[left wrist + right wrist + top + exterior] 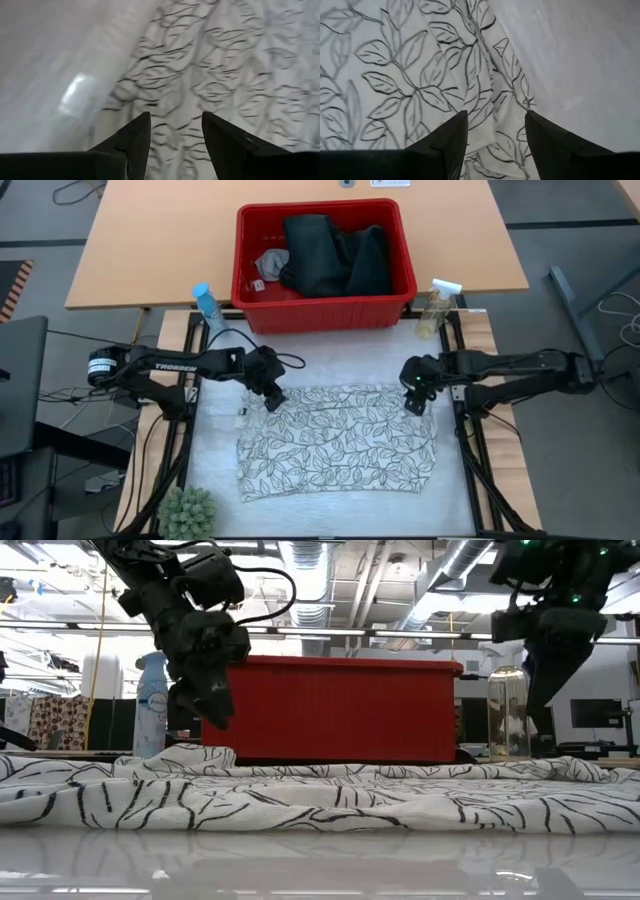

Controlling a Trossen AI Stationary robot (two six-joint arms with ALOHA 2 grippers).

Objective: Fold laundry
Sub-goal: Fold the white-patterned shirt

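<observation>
The leaf-print cloth (338, 442) is spread flat on the table (215, 470) between the arms, so that its far corners can be reached from both sides at once. The left gripper (273, 398) is held over the far left corner and the right gripper (414, 404) over the far right corner; both sets of jaws are parted, with nothing gripped. The jeans (330, 255) and a grey cloth (271, 263) are kept in the basket (325, 308) beyond, awaiting their turn.

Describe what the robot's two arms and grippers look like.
Both arms are black, jointed and slim. The left arm carries white TROSSEN lettering and loose black cables; the right arm shows a small green light near its wrist. The left gripper and right gripper each have two dark pointed fingers.
</observation>
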